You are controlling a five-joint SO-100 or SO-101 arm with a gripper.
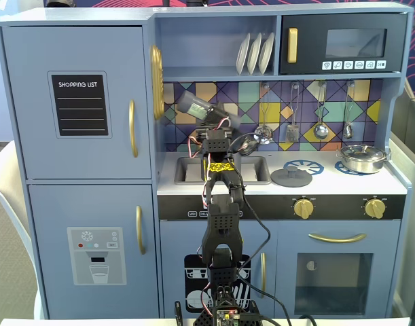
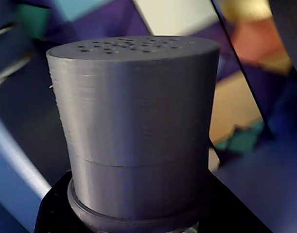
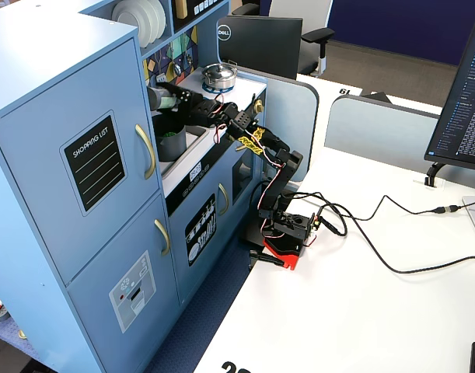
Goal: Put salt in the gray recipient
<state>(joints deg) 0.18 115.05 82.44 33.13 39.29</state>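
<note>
White capitals reading "SHOPPING LIST" head a black chalkboard panel [image 1: 79,104] on the upper left door of the pale blue toy kitchen [image 1: 78,204], and a black computer monitor back in a fixed view carries the "DELL" logo [image 3: 224,33]. The slim dark-gray cylindrical salt shaker with a pale green label [image 1: 194,106] is held in the air above the sink basin [image 1: 187,170], tilted with its cap toward the upper left; the label's lettering is too small to read. In the wrist view its layered gray cap [image 2: 133,121], dotted with small holes on top, fills the frame. The black arm's gripper [image 1: 208,115] is clamped on the shaker body. The matte dark-gray cylindrical pot [image 3: 172,144] sits in the sink just below the shaker. Three white plates [image 1: 255,53] stand in the rack, four utensils [image 1: 320,129] hang on the tiled wall, two gold knobs [image 1: 303,208] front the stove, one shiny steel pan [image 1: 362,157] sits on a burner, and one flat gray lid [image 1: 291,177] lies beside it.
</note>
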